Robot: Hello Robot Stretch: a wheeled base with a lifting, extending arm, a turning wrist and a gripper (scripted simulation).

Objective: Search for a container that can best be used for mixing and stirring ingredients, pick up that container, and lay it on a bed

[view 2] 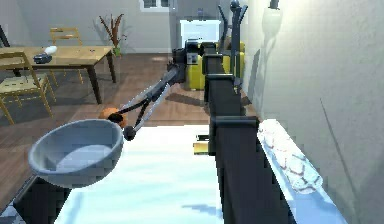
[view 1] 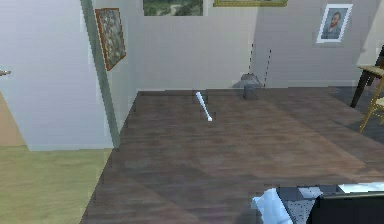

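Bowl [view 2: 78,152]: grey, round, shallow, mouth up and tipped a little toward the camera. It hangs at the finger end of my end effector [view 2: 122,122], clear of every surface, so I count it as held; how the fingers themselves stand I cannot tell. The bowl is round, so it has no long axis, and the fingers meet its rim at the upper right edge. From the end effector the bowl lies down and toward the arm side view's left, and the thin fingers run back up and right to the dark body beside my arm [view 2: 240,170]. Bed [view 2: 160,190]: pale cover, below the bowl and to its right in that view. The bowl seems to hang over the bed's left margin, partly past the dark frame edge, though depth is hard to judge. Judgement: search and pickup done, laying down not yet done. The move turns on carrying the bowl further over the mattress, toward the arm side view's right, before lowering, or it may tip off the edge. A white quilted pillow [view 2: 292,155] lies right of the arm. Further out, well apart, a wooden worktop [view 2: 75,55] with chairs [view 2: 22,88]. Forward view: wood floor [view 1: 200,150] with a white stick-like thing [view 1: 204,106] lying on it, and a framed picture [view 1: 110,37] on the wall.
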